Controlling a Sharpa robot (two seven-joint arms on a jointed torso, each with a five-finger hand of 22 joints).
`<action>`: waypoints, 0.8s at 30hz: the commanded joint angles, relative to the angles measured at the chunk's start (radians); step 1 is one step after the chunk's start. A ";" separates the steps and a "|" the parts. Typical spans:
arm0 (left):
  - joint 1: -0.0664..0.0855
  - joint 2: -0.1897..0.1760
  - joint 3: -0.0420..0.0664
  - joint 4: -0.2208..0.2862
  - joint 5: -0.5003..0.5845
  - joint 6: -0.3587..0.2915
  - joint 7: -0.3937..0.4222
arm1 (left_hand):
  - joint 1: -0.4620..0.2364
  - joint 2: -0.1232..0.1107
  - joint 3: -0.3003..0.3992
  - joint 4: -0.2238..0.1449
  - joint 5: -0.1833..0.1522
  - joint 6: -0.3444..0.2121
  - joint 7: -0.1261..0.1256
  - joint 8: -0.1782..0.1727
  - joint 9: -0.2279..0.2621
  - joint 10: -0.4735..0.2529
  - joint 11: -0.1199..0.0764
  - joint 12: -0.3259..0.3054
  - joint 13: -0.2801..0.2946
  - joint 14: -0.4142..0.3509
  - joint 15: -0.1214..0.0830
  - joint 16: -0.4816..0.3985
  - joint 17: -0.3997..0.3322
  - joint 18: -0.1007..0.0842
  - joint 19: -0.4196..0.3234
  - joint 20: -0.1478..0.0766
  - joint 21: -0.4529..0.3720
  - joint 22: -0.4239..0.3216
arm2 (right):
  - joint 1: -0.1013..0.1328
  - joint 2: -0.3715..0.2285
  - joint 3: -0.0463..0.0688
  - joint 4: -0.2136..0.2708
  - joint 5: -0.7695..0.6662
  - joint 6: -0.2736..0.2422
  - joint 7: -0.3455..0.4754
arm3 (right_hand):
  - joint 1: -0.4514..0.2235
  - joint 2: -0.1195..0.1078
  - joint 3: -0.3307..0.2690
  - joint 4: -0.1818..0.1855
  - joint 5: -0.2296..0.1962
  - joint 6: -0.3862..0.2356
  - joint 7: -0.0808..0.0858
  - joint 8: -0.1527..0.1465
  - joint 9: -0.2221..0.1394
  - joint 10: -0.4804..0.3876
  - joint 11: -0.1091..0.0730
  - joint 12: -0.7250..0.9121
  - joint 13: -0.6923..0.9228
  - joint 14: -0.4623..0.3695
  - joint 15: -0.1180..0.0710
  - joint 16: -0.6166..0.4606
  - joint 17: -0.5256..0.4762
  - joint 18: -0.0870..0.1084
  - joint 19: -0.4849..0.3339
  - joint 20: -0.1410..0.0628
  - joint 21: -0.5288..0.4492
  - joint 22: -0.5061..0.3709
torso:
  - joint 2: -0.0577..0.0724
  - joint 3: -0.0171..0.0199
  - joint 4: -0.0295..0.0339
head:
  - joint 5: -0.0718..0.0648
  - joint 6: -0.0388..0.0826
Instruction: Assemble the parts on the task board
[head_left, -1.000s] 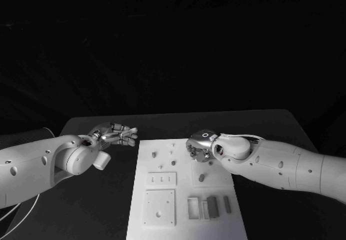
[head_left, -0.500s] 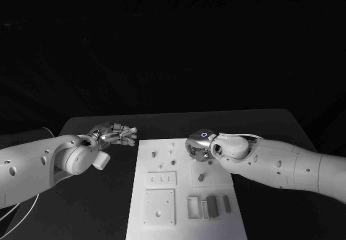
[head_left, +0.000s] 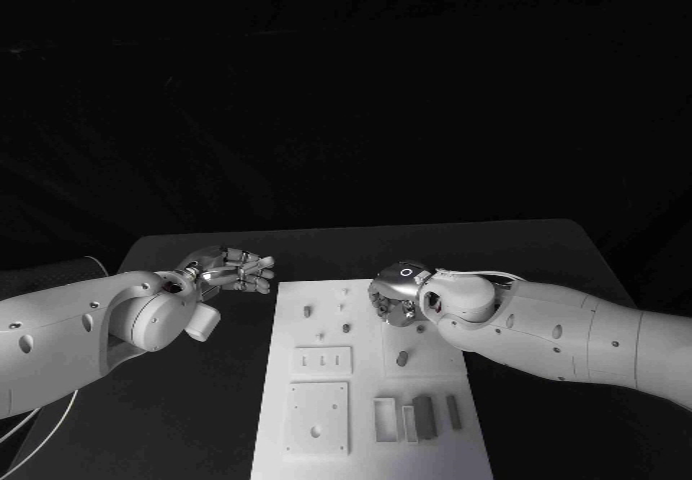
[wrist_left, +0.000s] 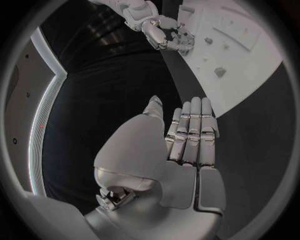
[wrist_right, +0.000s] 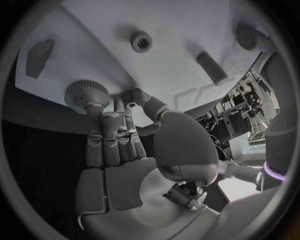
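Right hand (head_left: 397, 297) has stayed low over the board's (head_left: 368, 440) far right corner in the last second, and it looks to be making a pick there. Left hand (head_left: 231, 270) hasn't budged: it hangs over the bare table just off the board's far left corner, fingers straight, side by side, holding nothing.

From the right wrist, the target looks clear: a round, ridged gear (wrist_right: 86, 93) sits right at the board's edge, and the fingertips (wrist_right: 95, 111) are at its rim, touching or as good as. The thumb (wrist_right: 139, 96) comes in from the other side. Gripped now, I'd say; the hand is part-curled with the gear in it.

Other parts nearby on the board: a ring (wrist_right: 141, 41), a short peg (wrist_right: 212, 67), a wedge-shaped piece (wrist_right: 39, 55). Down at the near end, a row of bars (head_left: 418, 415) and two square plates (head_left: 319, 414).

Next, to my eye, is lifting that gear cleanly off the edge without nudging it onto the table.
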 joint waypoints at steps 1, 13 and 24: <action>0.001 0.001 0.001 -0.001 -0.003 0.014 0.005 | 0.000 0.001 -0.003 -0.001 -0.004 0.006 0.008 -0.004 -0.002 0.005 0.001 -0.006 0.000 0.004 0.000 -0.003 0.002 0.008 0.000 -0.007 -0.006 -0.001 | -0.004 -0.002 -0.002 0.021 -0.017 0.007 -0.013 | -0.003 0.005 0.004 0.000 -0.001 0.008 -0.002 0.005 0.001 0.013 0.006 0.002 0.001 -0.001 -0.011 0.004 0.000 0.074 0.002 -0.002 0.004 0.022 | 0.000 -0.0004 0.0000 | 0.001 0.003; 0.001 0.000 0.001 -0.003 -0.007 0.014 0.006 | 0.002 0.000 -0.004 -0.001 -0.004 0.007 0.008 -0.004 -0.002 0.006 0.001 -0.008 0.001 0.005 0.000 -0.005 0.003 0.006 0.000 -0.008 -0.007 -0.001 | -0.001 0.020 0.015 0.059 -0.104 -0.062 -0.088 | -0.008 -0.001 0.006 -0.001 0.000 0.015 -0.005 0.005 0.004 0.020 0.004 -0.001 0.008 0.003 -0.013 0.010 0.001 0.074 0.006 -0.005 0.011 0.022 | 0.000 -0.0010 0.0002 | 0.002 0.017; 0.001 0.003 0.001 -0.006 -0.007 0.016 0.007 | 0.003 0.000 -0.004 0.000 -0.004 0.007 0.008 -0.005 -0.002 0.006 0.001 -0.009 0.001 0.005 0.000 -0.006 0.005 0.004 0.001 -0.009 -0.008 -0.002 | -0.001 0.066 0.018 0.048 -0.163 -0.105 -0.132 | -0.009 -0.008 0.007 -0.001 0.000 0.019 -0.006 0.005 0.005 0.023 0.003 -0.003 0.012 0.005 -0.014 0.013 0.001 0.074 0.008 -0.007 0.014 0.022 | 0.000 -0.0007 0.0019 | 0.006 0.032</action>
